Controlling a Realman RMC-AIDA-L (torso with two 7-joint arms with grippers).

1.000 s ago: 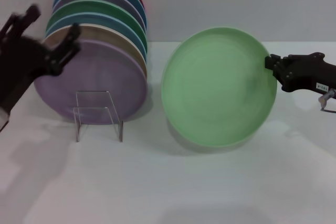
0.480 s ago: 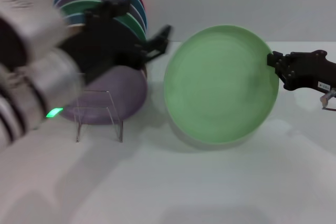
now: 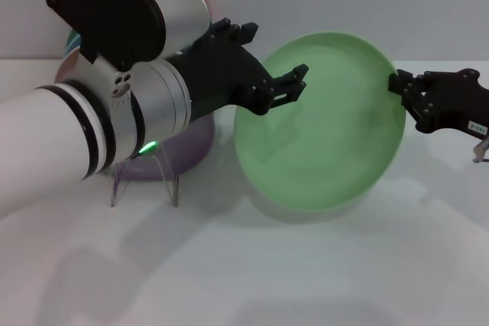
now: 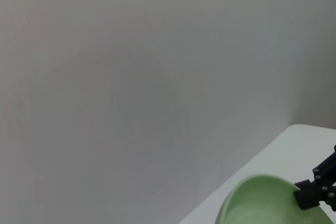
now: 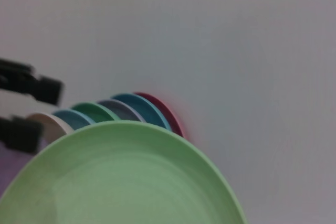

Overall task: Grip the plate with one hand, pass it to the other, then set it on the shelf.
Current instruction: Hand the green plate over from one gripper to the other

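Observation:
The pale mint-green plate (image 3: 328, 127) stands nearly upright, tilted, just above the white table. My right gripper (image 3: 397, 85), slim and black with a white label, is shut on its right rim. My left gripper (image 3: 279, 51), black on a silver ribbed block, reaches across from the left with its fingers open at the plate's upper left rim. The thin metal wire shelf (image 3: 145, 177) stands at the left, partly behind my left forearm. The plate also shows in the left wrist view (image 4: 262, 203) and fills the lower left of the right wrist view (image 5: 126, 182).
Several coloured plates lean in a row behind the shelf, mostly hidden by my left arm; the lilac plate (image 3: 195, 139) is frontmost. Their rims show in the right wrist view (image 5: 152, 108). A white wall closes the back of the table.
My left arm has swung from the far left across the plate row to the mint plate's upper left rim. My right gripper still holds the plate, nearly in place.

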